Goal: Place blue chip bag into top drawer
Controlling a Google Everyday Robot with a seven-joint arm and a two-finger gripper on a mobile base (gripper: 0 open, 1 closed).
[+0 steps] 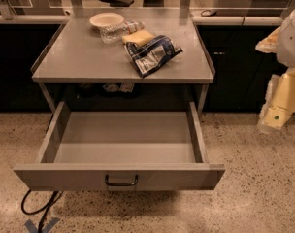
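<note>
A white bowl [106, 20] sits at the back of the grey table [79, 57], with a clear plastic bottle [117, 31] lying against it and a yellow sponge [138, 37] just beside. A black cable [38, 208] loops on the speckled floor [254, 188]. The gripper [272, 118] hangs at the right edge.

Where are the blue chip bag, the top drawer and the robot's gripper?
blue chip bag [152, 54]: camera view, middle of its crumpled foil.
top drawer [65, 176]: camera view, its flat front panel.
gripper [271, 120]: camera view, far right edge, its lower end.
</note>
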